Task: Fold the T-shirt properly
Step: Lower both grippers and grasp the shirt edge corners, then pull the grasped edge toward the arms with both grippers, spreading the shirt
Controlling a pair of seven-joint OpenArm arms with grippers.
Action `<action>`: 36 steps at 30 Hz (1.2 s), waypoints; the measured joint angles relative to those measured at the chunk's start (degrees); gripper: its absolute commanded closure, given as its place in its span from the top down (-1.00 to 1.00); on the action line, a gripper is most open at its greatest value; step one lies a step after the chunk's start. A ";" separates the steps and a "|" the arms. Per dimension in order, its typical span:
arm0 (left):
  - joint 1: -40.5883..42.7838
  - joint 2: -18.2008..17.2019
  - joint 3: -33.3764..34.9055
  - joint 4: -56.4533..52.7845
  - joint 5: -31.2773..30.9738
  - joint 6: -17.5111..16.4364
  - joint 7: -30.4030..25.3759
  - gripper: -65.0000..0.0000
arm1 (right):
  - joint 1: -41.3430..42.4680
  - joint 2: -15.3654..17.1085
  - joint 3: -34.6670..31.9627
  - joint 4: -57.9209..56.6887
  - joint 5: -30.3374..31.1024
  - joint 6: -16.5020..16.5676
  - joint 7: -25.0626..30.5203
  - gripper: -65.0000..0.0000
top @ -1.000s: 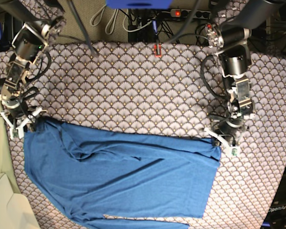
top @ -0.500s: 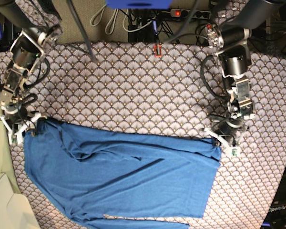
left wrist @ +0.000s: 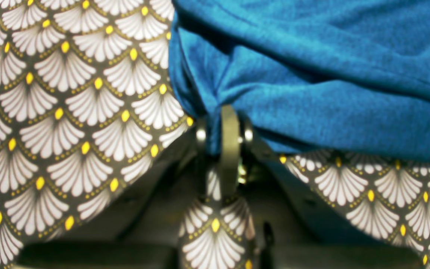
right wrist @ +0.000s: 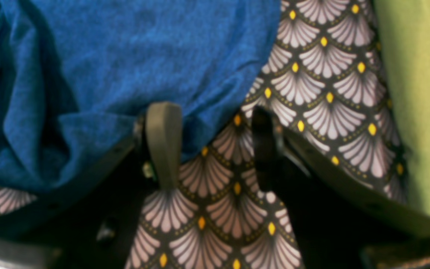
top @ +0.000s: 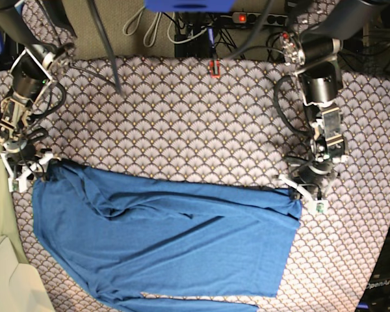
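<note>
The blue T-shirt (top: 169, 240) lies spread across the near half of the patterned table cloth (top: 182, 117). At its right corner my left gripper (top: 307, 195) is low on the table. In the left wrist view the left gripper (left wrist: 224, 114) is shut on a bunched fold of the T-shirt (left wrist: 330, 74). My right gripper (top: 23, 172) is at the shirt's left corner. The right wrist view shows the right gripper (right wrist: 213, 125) open. One of its fingers (right wrist: 162, 142) rests against the T-shirt (right wrist: 144, 56) edge and the other stands over bare cloth.
A yellow-green surface (right wrist: 416, 112) borders the table's left edge, with a white box (top: 6, 279) at the near left corner. Cables and a power strip (top: 247, 18) run behind the table, and a small red object (top: 215, 67) sits at the back edge.
My right gripper has opened wider at the shirt's left corner and drifted slightly outward. The left gripper and the shirt have stayed put.
</note>
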 measured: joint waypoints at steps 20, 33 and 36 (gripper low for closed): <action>0.09 -0.09 0.04 0.00 0.00 -2.16 0.17 -0.99 | 0.28 -1.22 -0.13 -2.47 1.60 0.00 2.27 -1.00; 5.31 -1.73 0.00 7.13 0.13 -6.08 0.87 -0.99 | -4.35 -0.59 -0.24 3.87 1.07 0.00 1.25 -1.00; 6.60 -1.70 -0.07 10.19 0.02 -6.54 4.26 -0.99 | -5.66 -0.59 -0.28 4.02 1.99 0.02 2.78 -1.00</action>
